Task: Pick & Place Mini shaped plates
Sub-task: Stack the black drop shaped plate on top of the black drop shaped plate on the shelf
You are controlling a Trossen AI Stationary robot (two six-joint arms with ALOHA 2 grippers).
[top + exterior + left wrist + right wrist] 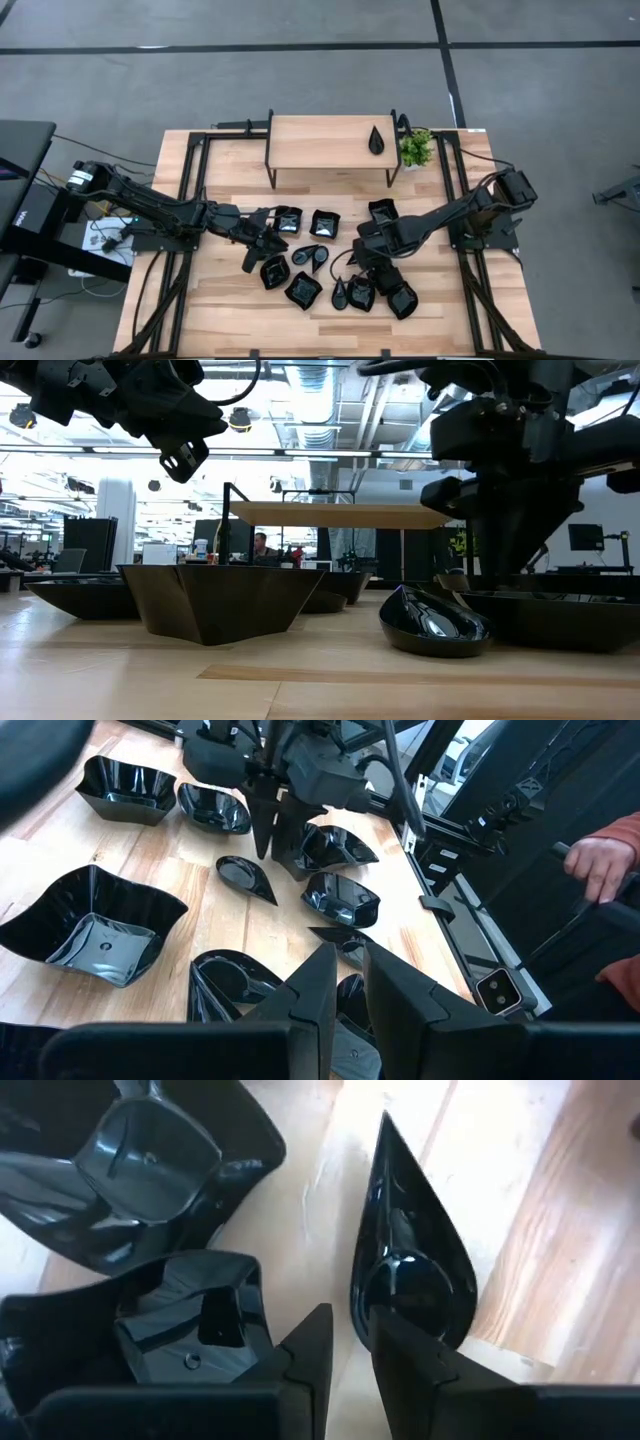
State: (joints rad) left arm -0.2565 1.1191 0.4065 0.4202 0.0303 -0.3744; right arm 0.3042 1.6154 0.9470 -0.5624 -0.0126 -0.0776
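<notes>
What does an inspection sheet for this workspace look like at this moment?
Surface: wooden table, bare toward the near edge.
Job's things: mini black plates clustered mid-table; one teardrop plate on the raised shelf.
Clutter: small potted plant beside the shelf.
Grippers: left gripper and right gripper over the cluster, fingers nearly together, nothing visibly held.
Cables: loose wires off the table's left side.
Surroundings: a person's hand beyond the table edge.
</notes>
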